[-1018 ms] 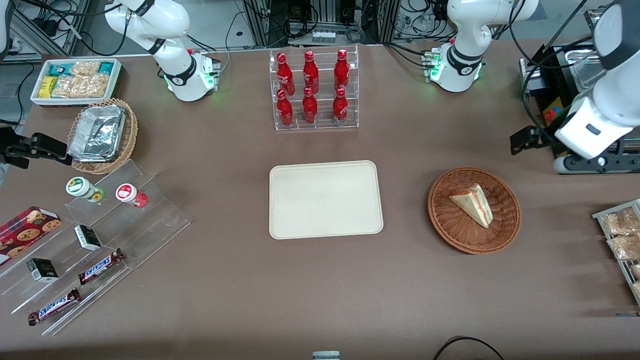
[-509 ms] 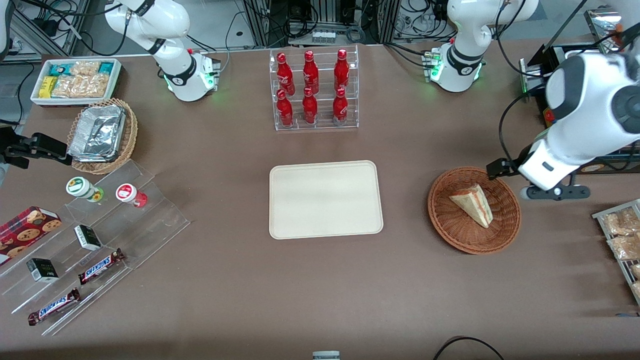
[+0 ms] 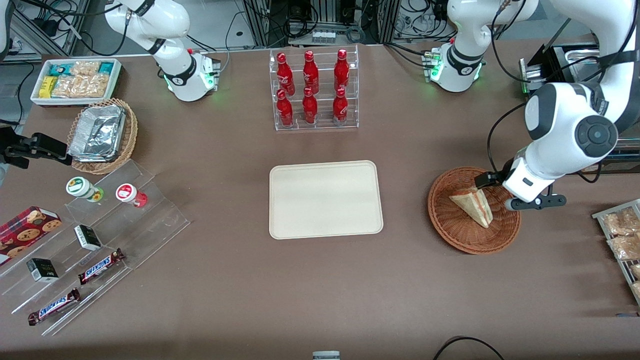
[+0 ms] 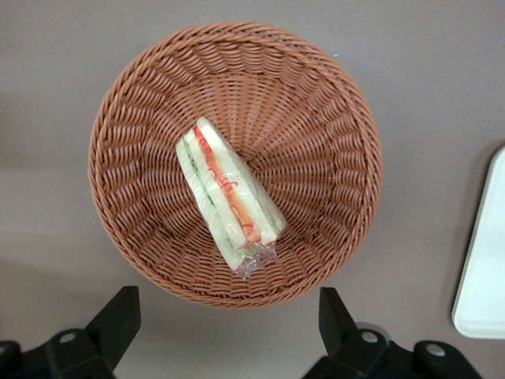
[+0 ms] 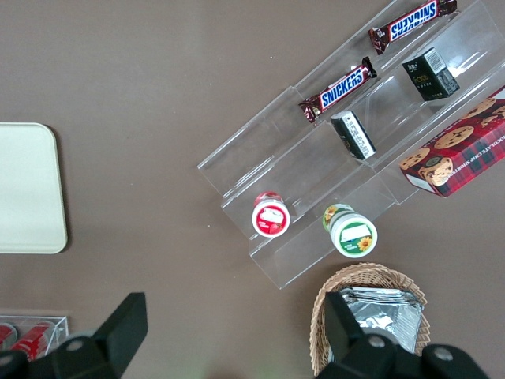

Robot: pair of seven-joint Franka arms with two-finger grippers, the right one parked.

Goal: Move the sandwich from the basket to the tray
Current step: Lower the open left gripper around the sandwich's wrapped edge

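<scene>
The sandwich (image 3: 473,204) (image 4: 227,194), a wrapped pale wedge with red, orange and green filling, lies in the round reddish-brown wicker basket (image 3: 450,220) (image 4: 331,118). The cream tray (image 3: 326,199) (image 4: 483,260) sits bare at the table's middle, beside the basket toward the parked arm's end. My gripper (image 3: 520,192) (image 4: 227,324) hangs above the basket's rim on the working arm's side, pointing down. Its fingers (image 4: 118,316) stand wide open with only table and basket rim between them. It is apart from the sandwich.
A clear rack of red bottles (image 3: 313,89) stands farther from the front camera than the tray. Bagged snacks on a rack (image 3: 622,240) lie at the working arm's end. A clear stepped shelf with snack bars and jars (image 3: 95,240) and a foil-tray basket (image 3: 102,135) sit toward the parked arm's end.
The working arm has come straight down, bringing the gripper closer to the basket. Sandwich, basket and tray have not moved.
</scene>
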